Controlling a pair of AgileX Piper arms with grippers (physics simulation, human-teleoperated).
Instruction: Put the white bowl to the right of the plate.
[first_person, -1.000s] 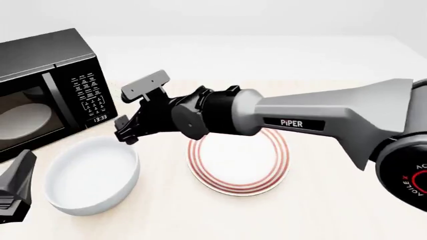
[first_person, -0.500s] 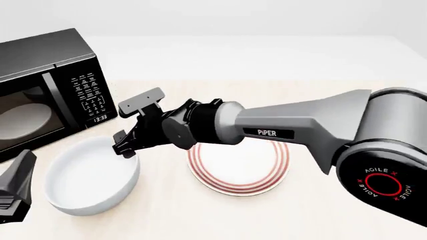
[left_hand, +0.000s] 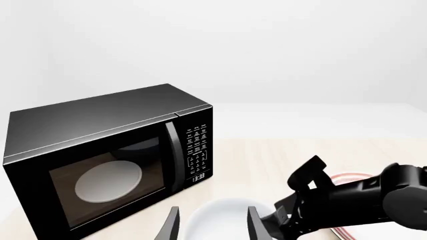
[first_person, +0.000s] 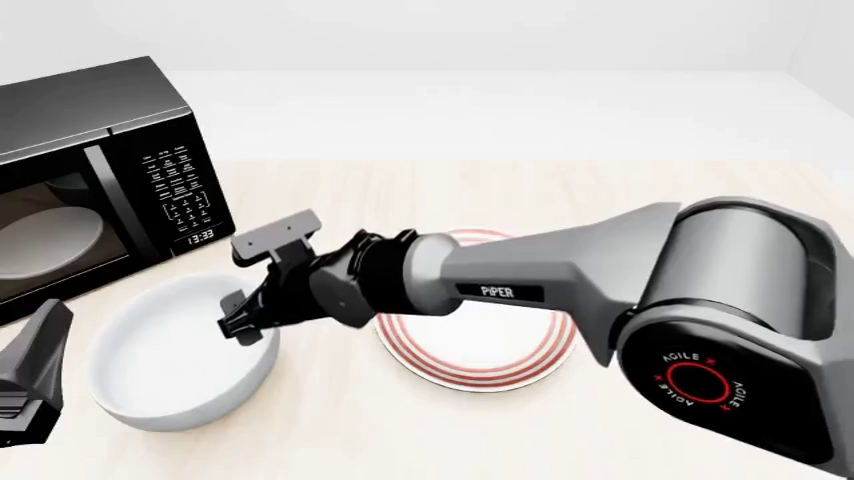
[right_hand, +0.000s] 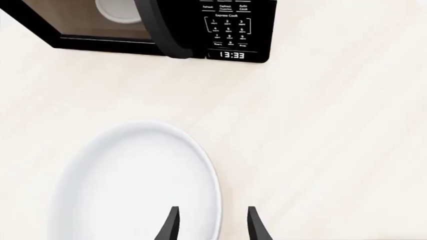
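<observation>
The glossy white round bowl was seen near the tabletop's left edge, beside the red-ringed flat plate. The right gripper's fingers were spread over its rim, gripping nothing.

White bowl left of plate

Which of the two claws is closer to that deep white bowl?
The right gripper: open, straddling the glossy white bowl's right rim. The left gripper hangs back at the bowl's near-left side.
</observation>
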